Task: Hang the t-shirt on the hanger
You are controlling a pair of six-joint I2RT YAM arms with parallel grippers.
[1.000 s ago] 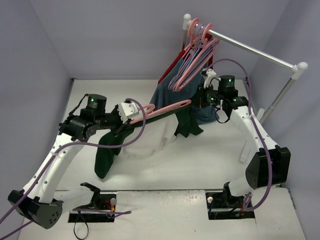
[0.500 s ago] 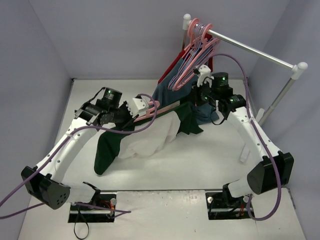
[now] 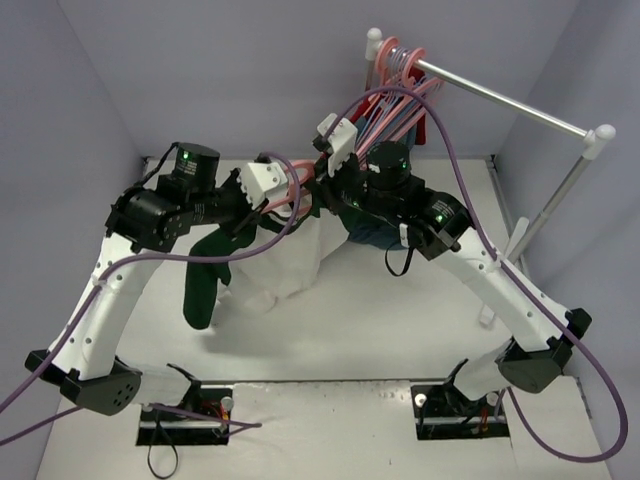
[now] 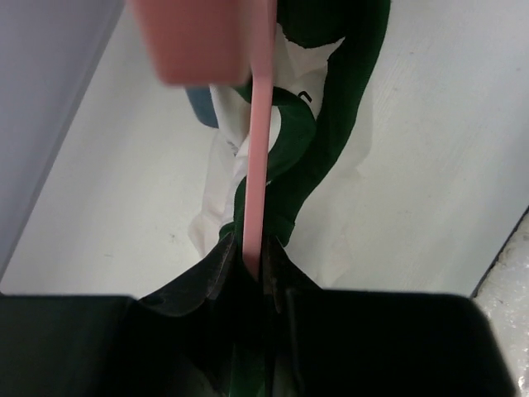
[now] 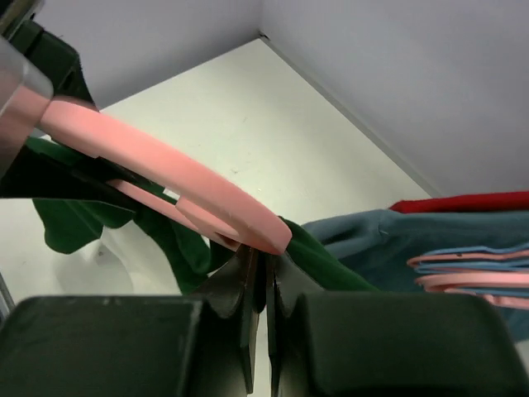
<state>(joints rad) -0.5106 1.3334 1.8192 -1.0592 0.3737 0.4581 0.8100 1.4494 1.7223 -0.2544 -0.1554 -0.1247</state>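
Note:
The pink hanger (image 3: 296, 181) is held off the table by my left gripper (image 3: 288, 197), whose jaws are shut on its thin bar (image 4: 256, 207). The cream-white t-shirt (image 3: 288, 262) hangs below it, with one dark green sleeve (image 3: 204, 285) drooping at the left. Its green trim (image 4: 347, 107) twists around the bar in the left wrist view. My right gripper (image 3: 322, 192) meets the hanger's right end. In the right wrist view its jaws are pressed shut on green shirt fabric (image 5: 318, 258), just under the hanger's tip (image 5: 248, 219). The shirt's print is mostly hidden.
A metal rail (image 3: 505, 101) on a stand crosses the back right, with several more pink hangers (image 3: 400, 70) bunched at its left end. A blue-grey garment (image 5: 397, 240) and a red one (image 5: 471, 201) hang there, behind my right arm.
My right arm has swung left from the rail, carrying the green sleeve to the hanger's right end. My left arm has raised the hanger, and the shirt has lifted with it.

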